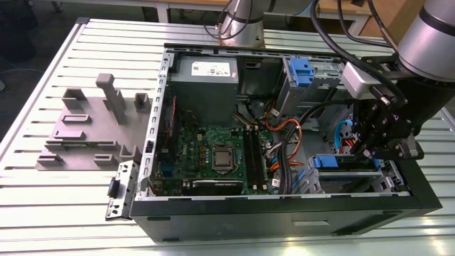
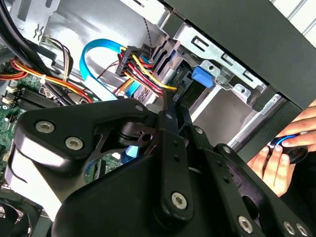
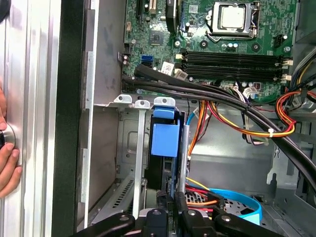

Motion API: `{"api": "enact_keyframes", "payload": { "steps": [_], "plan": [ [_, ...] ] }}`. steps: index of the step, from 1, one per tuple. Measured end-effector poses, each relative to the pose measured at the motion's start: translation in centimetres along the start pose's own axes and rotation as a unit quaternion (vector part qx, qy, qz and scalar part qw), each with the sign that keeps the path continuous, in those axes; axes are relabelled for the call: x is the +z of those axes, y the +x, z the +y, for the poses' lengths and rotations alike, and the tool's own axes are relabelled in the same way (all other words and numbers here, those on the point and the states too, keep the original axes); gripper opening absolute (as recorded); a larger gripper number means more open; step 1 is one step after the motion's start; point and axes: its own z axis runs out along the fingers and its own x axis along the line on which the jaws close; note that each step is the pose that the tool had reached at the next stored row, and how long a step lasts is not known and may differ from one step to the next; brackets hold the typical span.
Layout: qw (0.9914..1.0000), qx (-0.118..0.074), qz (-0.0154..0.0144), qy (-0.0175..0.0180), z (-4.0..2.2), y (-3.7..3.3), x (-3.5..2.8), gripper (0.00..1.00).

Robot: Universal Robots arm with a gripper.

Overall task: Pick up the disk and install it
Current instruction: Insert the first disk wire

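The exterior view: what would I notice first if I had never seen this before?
Probably the open computer case lying on the slatted table, with its green motherboard showing in the middle. Next, the black gripper reaching down into the drive bay at the exterior view's right, by a blue clip. In the first wrist view, a person's hand rests outside the case.

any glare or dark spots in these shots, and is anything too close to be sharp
Exterior view: bright glare on the slatted table at the exterior view's left; the computer case front is dark. Second wrist view: the gripper body looms close, black and shadowed. First wrist view: motherboard evenly lit and crisp.
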Motion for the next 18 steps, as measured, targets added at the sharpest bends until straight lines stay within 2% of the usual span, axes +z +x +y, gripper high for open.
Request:
{"api": "enact_keyframes", "payload": {
  "steps": [13,15,18],
  "plan": [
    [1.00000,0.000,-0.0007,0.0001,-0.01,0.03,-0.28,0.17],
    [1.00000,0.000,-0.0021,0.0002,-0.01,0.08,-0.28,0.17],
    [0.99998,0.000,-0.0062,0.0004,0.00,0.20,-0.26,0.17]
  ]
}}
